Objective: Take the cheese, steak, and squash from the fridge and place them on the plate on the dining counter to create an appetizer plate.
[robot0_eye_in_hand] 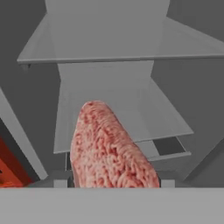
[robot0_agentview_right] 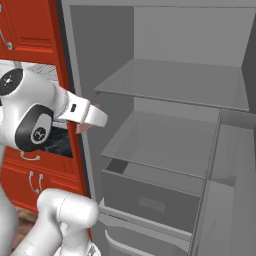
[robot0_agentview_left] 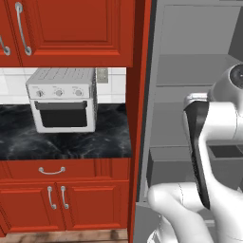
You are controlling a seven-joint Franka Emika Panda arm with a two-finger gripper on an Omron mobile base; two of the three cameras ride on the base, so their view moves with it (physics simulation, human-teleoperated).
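The steak [robot0_eye_in_hand: 109,148], a pinkish-red slab with paler streaks, stands up close in the hand view, and my gripper [robot0_eye_in_hand: 111,183] is shut on its lower end. In the right base view a pink edge of the steak [robot0_agentview_right: 82,128] peeks out under my white hand, just outside the left front edge of the open fridge [robot0_agentview_right: 170,85]. The fridge's grey shelves [robot0_eye_in_hand: 118,109] lie bare ahead of the hand. The cheese, the squash, the plate and the dining counter are out of view.
A boxy grey drawer [robot0_agentview_right: 150,197] sits pushed in below the fridge shelves. A red side panel [robot0_agentview_left: 137,118] borders the fridge. To its left, a white toaster oven [robot0_agentview_left: 61,99] stands on a black worktop [robot0_agentview_left: 61,142] between red cabinets [robot0_agentview_left: 66,194].
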